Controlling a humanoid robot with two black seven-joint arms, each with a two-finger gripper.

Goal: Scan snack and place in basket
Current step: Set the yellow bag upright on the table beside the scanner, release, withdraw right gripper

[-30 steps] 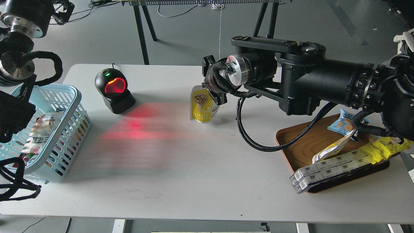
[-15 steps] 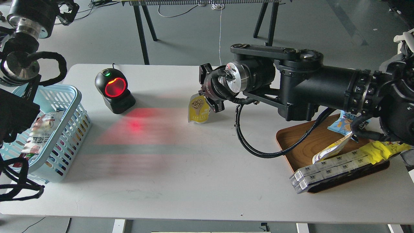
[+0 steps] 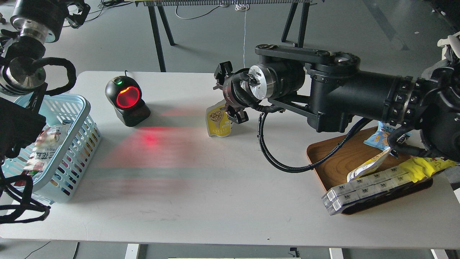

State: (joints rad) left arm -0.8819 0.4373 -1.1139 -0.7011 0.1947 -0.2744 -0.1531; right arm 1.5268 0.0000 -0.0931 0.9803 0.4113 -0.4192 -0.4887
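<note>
At the far left, the left arm (image 3: 21,72) rises as thick black and metal joints with looped cable; its pincer cannot be made out, so whether it is parted or closed cannot be told. Just below it, on the left edge of the pale grey worktop (image 3: 215,198), sits the basket (image 3: 77,144), light blue plastic with a rounded rim and slotted sides, holding a glossy red and white packet (image 3: 45,147). To its right stands a black scanner (image 3: 126,100) with a rounded head, a glowing red window and a small green light; red light spills over the matte surface in front of it. Just left of centre rests the snack (image 3: 216,122), a flat pouch with a yellow front and a picture of tan beans, tilted, its bottom edge on the worktop. The right pincer (image 3: 230,109) is open by the pouch's upper right edge, and the pouch rests below and left of the black fingers. At the right edge lies a brown wooden tray (image 3: 341,162) with rounded corners, carrying a blue packet (image 3: 381,138), a white and yellow pouch (image 3: 368,165), a long yellow packet (image 3: 427,165) and a row of pale boxes (image 3: 366,187).
</note>
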